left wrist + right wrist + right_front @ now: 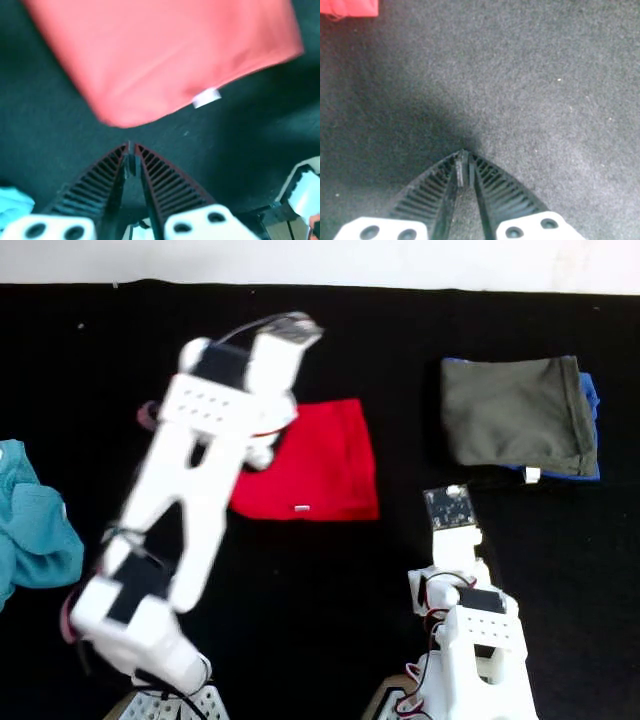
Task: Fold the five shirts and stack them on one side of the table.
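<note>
A folded red shirt (315, 465) with a small white tag (206, 97) lies near the middle of the black table. My left arm (200, 470) stretches over the shirt's left edge. Its gripper (130, 150) is shut on nothing and hovers just off the edge of the red shirt (165, 55). A folded grey shirt (518, 412) rests on a blue one (591, 390) at the back right. A crumpled teal shirt (30, 525) lies at the left edge. My right gripper (464, 159) is shut and empty above bare table, with a corner of the red shirt (350, 7) beyond it.
The table is covered in black cloth (330, 600). My right arm (470, 610) sits folded back at the front right. Open cloth lies between the two arms and in front of the red shirt. A white wall (400, 260) runs behind the table.
</note>
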### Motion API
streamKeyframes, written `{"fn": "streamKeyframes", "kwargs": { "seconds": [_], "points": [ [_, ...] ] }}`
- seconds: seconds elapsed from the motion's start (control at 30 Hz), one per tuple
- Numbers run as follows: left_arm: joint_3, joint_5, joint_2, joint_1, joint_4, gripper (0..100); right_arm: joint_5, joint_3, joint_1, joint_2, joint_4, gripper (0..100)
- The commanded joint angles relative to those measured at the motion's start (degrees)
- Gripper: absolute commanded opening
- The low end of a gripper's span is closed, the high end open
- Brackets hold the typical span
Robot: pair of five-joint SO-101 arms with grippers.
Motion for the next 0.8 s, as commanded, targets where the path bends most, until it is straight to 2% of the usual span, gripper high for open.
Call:
{"fn": "streamKeyframes", "kwargs": {
  "seconds": [0.0, 0.23, 0.33, 0.53, 0.6, 0.77],
  "points": [
    [17.10, -0.97, -6.99, -2.59, -13.63, 1, 0.35, 1.01, 0.48, -0.13, -1.36, 0.6],
    [35.38, -0.88, -7.60, -2.68, -34.20, 1, 0.35, 1.01, 0.48, -0.13, -1.36, 0.6],
    [39.43, -0.97, -7.60, -2.68, -39.47, 1, 0.35, 1.01, 0.48, -0.13, -1.36, 0.6],
    [42.07, -0.79, -8.92, -2.68, -39.47, 1, 0.35, 0.92, 0.40, -0.13, -1.27, 0.6],
    [40.48, -0.79, -11.56, -2.77, -36.40, 1, 0.62, 0.31, 0.22, -0.13, -0.22, 0.6],
    [34.86, -1.05, -24.13, -3.82, -23.56, 1, 0.79, -14.64, 0.13, -0.13, 16.13, 0.6]
  ]
}}
